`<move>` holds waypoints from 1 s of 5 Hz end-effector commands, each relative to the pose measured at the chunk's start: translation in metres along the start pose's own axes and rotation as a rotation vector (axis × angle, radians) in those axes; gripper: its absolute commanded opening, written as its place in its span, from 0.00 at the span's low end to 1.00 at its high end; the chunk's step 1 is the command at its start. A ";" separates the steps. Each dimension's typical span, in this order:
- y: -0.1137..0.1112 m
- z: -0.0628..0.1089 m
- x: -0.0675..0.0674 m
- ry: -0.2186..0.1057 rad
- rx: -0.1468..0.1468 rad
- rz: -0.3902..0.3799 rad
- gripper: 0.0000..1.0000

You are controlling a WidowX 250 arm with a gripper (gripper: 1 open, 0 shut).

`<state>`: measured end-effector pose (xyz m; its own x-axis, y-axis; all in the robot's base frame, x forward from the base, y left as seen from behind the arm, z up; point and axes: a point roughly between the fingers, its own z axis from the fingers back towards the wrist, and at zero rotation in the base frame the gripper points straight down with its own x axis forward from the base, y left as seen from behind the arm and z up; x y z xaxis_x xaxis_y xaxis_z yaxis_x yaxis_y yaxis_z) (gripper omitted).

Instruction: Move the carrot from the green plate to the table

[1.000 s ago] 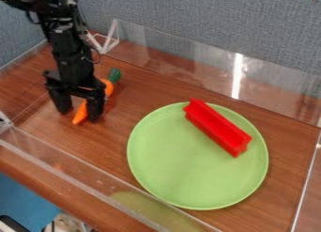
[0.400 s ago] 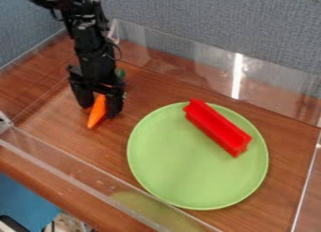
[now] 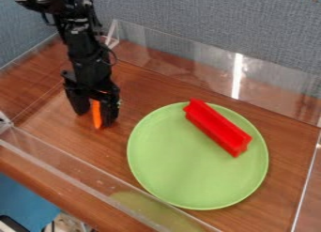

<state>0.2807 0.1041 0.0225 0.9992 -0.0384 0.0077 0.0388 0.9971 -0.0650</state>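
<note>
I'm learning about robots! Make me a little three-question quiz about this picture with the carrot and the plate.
1. True or false: the carrot lies on the green plate.
2. What sits on the plate? A) red block B) spoon C) cup
3. Fill in: the hand straddles the carrot with its fingers ____.

Key: 1 false, it is on the table; 2 A; 3 open.
</note>
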 end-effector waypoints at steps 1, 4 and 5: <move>0.003 0.016 0.006 -0.041 0.015 0.041 1.00; -0.018 0.084 0.013 -0.138 -0.012 0.056 1.00; -0.018 0.116 0.018 -0.170 -0.035 0.083 1.00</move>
<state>0.2938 0.0894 0.1180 0.9936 0.0514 0.1010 -0.0381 0.9908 -0.1296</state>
